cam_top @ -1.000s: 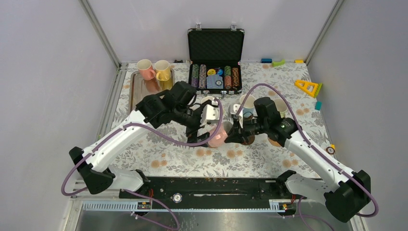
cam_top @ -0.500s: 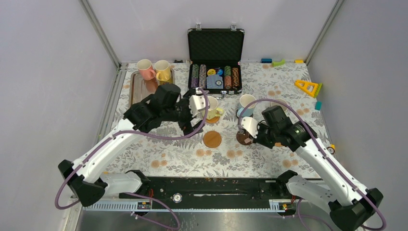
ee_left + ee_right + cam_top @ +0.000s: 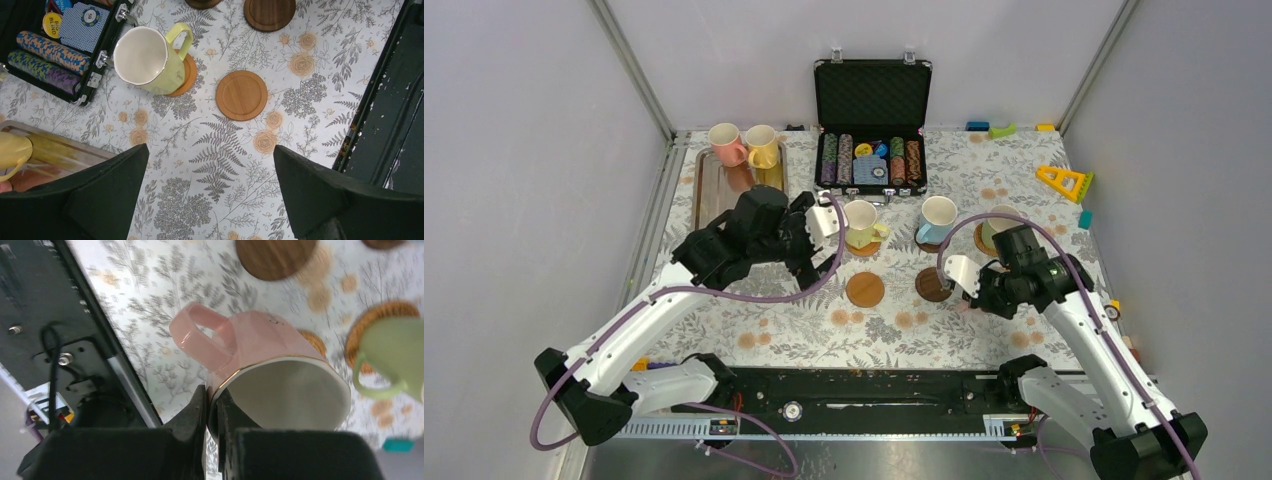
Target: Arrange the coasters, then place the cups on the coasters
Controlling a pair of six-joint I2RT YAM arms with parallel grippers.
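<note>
My right gripper (image 3: 212,407) pinches the rim of the pink mug (image 3: 260,352), beside its handle. My left gripper (image 3: 209,160) hangs spread wide near a tan coaster (image 3: 242,95).

The top external camera sits high above and behind the arm bases, tilted down and forward. It takes in the whole desk (image 3: 804,330) from afar, with the bases at 6 o'clock and the chip case (image 3: 871,120) at 12. The left wrist camera looks almost straight down from moderate height, its left fingers (image 3: 100,200) at 5 and 7 o'clock. It shares the yellow cup (image 3: 147,60) and tan coaster (image 3: 242,95) with the overhead view. The right wrist camera is very close and partly blurred, with the right fingers (image 3: 192,440) at 6 o'clock and the pink cup (image 3: 260,345) in the middle of the frame. Its dark coaster (image 3: 276,257) at 12 and green cup (image 3: 395,355) at 3 also show from above.
</note>
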